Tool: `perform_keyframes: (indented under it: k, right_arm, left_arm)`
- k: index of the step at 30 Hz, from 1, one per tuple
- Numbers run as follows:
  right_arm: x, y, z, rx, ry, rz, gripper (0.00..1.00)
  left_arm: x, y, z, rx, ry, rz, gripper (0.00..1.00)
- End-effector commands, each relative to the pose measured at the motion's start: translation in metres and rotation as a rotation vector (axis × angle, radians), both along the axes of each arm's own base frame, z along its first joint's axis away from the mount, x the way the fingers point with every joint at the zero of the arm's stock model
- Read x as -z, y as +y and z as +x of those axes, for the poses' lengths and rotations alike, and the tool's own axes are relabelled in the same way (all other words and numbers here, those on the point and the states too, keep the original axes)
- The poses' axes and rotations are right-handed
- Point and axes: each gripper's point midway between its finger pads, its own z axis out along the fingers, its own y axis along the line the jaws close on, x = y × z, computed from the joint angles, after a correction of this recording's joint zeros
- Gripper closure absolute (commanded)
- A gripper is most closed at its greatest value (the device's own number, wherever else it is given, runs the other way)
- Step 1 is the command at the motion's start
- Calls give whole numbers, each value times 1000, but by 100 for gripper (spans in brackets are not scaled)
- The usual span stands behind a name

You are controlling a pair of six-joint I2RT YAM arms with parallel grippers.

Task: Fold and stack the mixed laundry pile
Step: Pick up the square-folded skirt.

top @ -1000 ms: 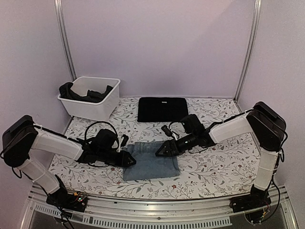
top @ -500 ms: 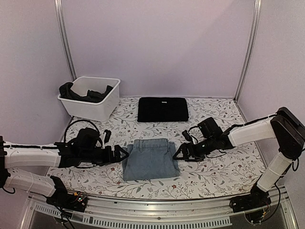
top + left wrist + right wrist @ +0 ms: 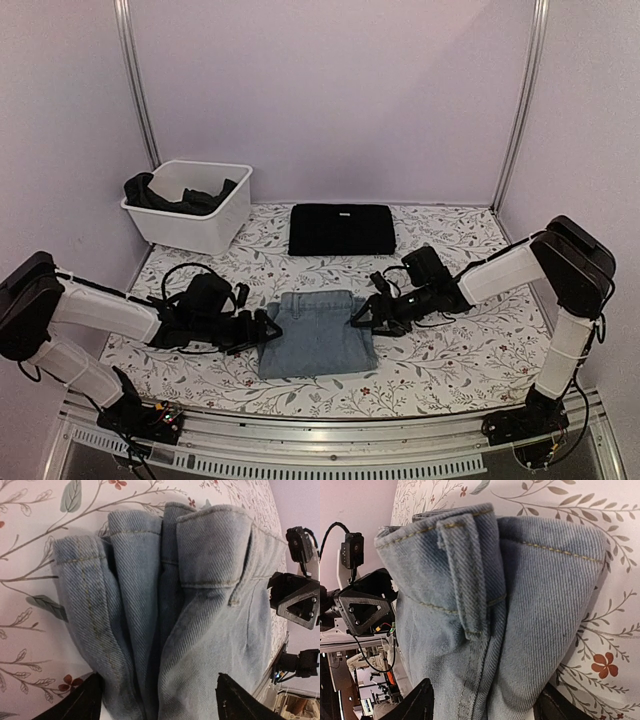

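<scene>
One folded pair of light blue jeans (image 3: 316, 335) lies flat near the front middle of the floral counter (image 3: 450, 360). From my remote station I see the left end effector (image 3: 265, 328) low at the jeans' left edge and the right end effector (image 3: 358, 318) low at their right edge, facing each other. In both wrist views the jaws stand wide open, with the thick bundle of denim layers between the fingers. I see no pinch on it. A folded black cloth (image 3: 341, 229) lies behind the jeans, apart from them. Other dark clothes (image 3: 180, 197) hang in the white bin (image 3: 185, 232) at the back left.

My worry is this: if either side closes on only the upper layers, the fold would likely spill open on lifting. Uneven lifting could skew the bundle, and a low finger might scrape the counter.
</scene>
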Motion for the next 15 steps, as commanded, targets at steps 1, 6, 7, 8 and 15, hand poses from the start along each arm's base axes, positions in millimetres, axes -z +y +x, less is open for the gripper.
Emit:
perform_keyframes:
  k: [1, 6, 7, 8, 15]
  right_arm:
    - [23, -2, 1, 26, 49, -56, 37]
    - [24, -3, 11, 63, 17, -79, 46]
    - [24, -3, 14, 71, 8, -84, 53]
    - [23, -2, 17, 77, -1, -86, 60]
    - [7, 1, 39, 106, -90, -107, 100]
  left_arm:
    - [6, -6, 11, -6, 7, 1, 27]
    - [9, -9, 31, -5, -41, 124, 58]
    - [9, -10, 34, -2, -53, 147, 64]
    - [9, -11, 38, -1, -61, 166, 72]
    - [-3, -22, 57, 23, -123, 219, 100]
